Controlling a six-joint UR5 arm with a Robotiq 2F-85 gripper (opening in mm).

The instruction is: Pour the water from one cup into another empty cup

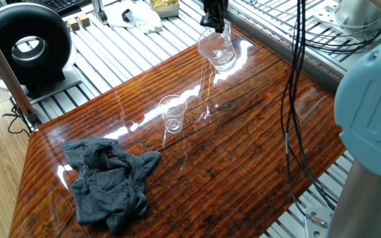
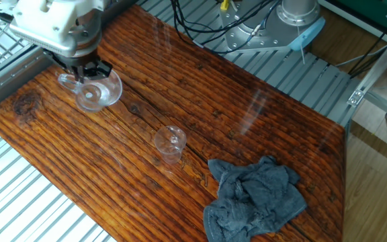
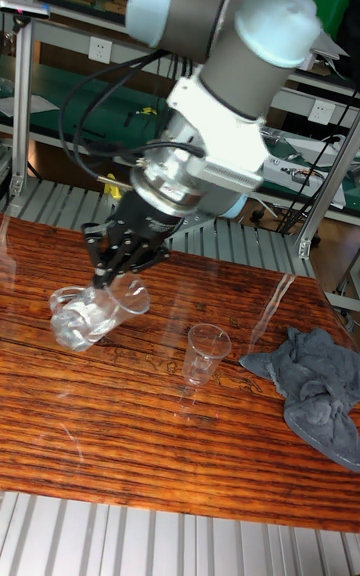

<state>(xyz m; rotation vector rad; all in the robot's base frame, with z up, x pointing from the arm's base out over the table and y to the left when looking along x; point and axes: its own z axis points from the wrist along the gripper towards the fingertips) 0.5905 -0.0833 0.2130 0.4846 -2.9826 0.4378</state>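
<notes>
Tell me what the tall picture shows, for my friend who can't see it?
A robot arm's gripper holds a big clear cup tilted on its side above a wooden table. A smaller clear cup stands upright nearby, beside a crumpled grey cloth.

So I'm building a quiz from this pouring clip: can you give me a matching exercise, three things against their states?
Things:
1. large tumbler
2. small cup
3. grey cloth

States:
A. crumpled on the table
B. upright, standing free
C. tilted, held at the rim by the pincer

Pairs: 1-C, 2-B, 3-A
</notes>
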